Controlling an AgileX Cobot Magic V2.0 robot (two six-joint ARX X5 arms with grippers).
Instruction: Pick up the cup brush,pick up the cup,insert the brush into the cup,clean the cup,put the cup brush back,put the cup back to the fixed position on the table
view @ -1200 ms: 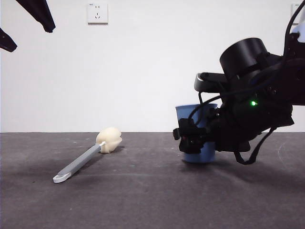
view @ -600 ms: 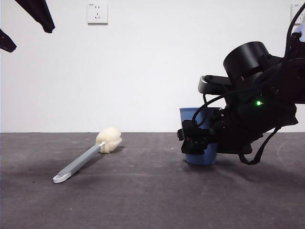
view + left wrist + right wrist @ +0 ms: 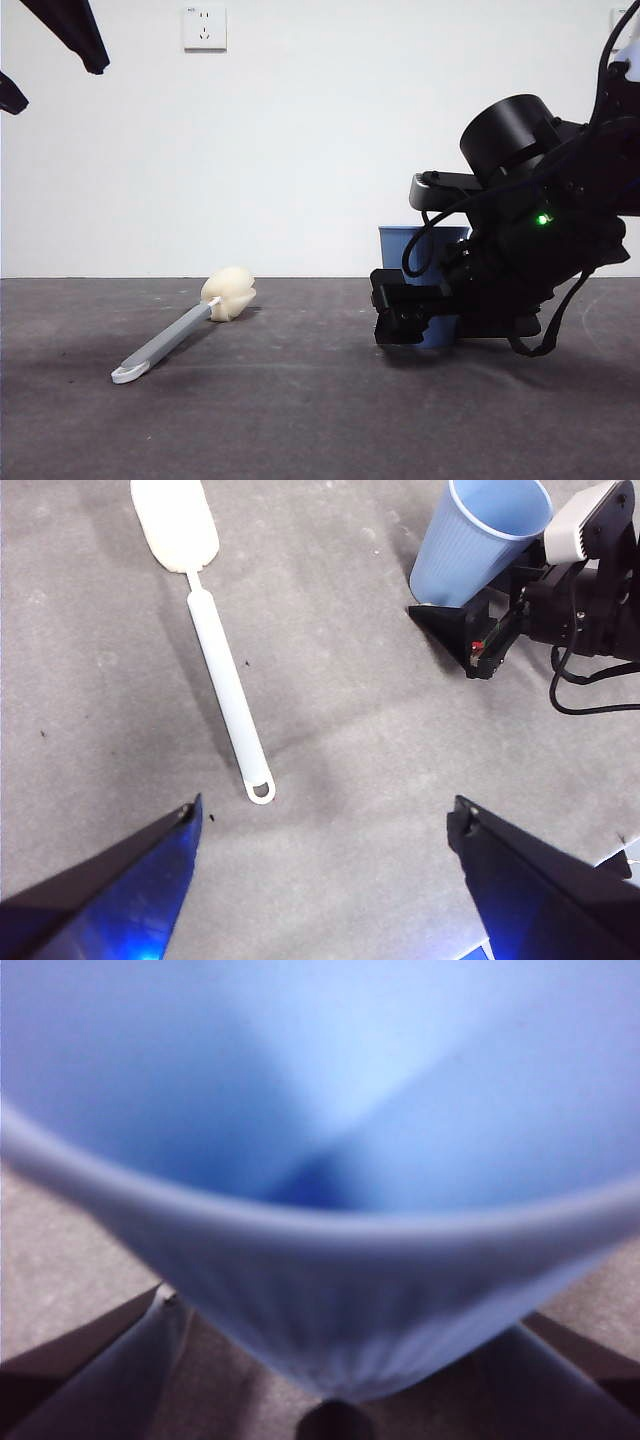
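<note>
right fingers [image 3: 400, 312] spread either side of ribbed blue cup [image 3: 424, 250]; left fingers [image 3: 325, 825] spread, idle.

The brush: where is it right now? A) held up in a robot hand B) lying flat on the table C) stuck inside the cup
B: the brush lies on the table, apart from the cup, with no hand touching it.
</note>
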